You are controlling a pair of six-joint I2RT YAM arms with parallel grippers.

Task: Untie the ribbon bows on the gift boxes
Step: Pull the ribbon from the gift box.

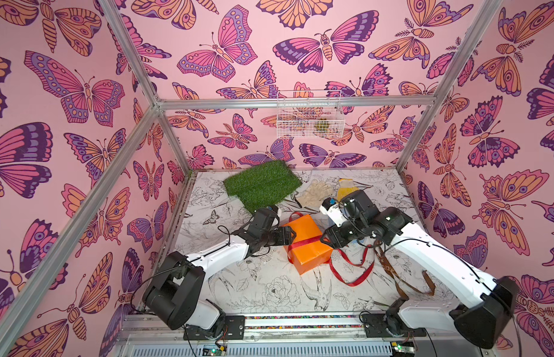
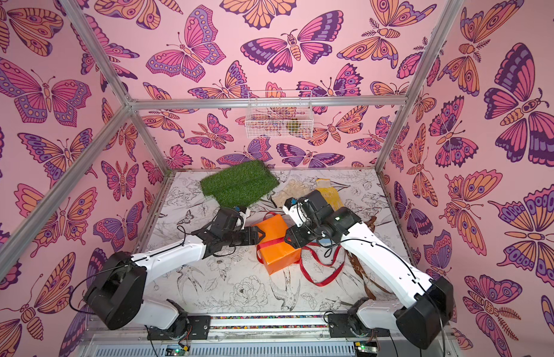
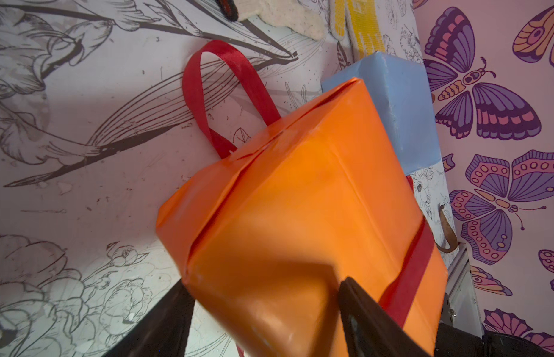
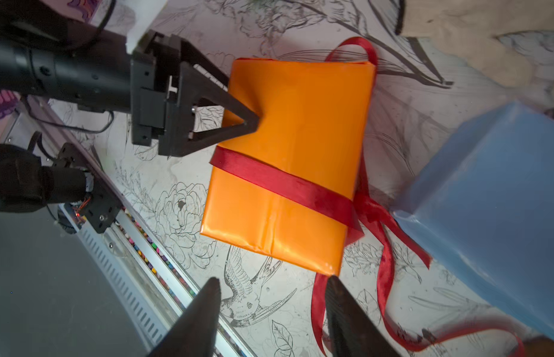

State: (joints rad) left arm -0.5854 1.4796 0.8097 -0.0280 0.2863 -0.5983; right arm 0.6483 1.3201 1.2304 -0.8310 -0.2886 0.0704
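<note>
One box looks done and the other's maybe halfway, I'd say. The smaller light blue paper-wrapped box [image 4: 492, 216] sits bare just beside the orange one, with no ribbon on it that I can see. The long brown satin ribbon [image 1: 392, 269] lies loose on the flower-print tabletop [image 1: 263, 287] by the right arm. The bigger bright orange paper-wrapped box [image 4: 288, 148] is mid-table. The shiny red satin ribbon [image 4: 282, 182] has no bow loops on top, and its tails trail across the table. But one band is wrapped across the box, there's a scrunched knot at the edge facing the blue box, and another loop pokes out at the far end. Left gripper [image 3: 266, 303] is clamped on the orange box's edge on its own side, pinning it. Right gripper [image 4: 273, 279] hangs just off a corner of that box, jaws apart with nothing between them. What's left, I reckon, is to work that knot loose and slip the band off.
</note>
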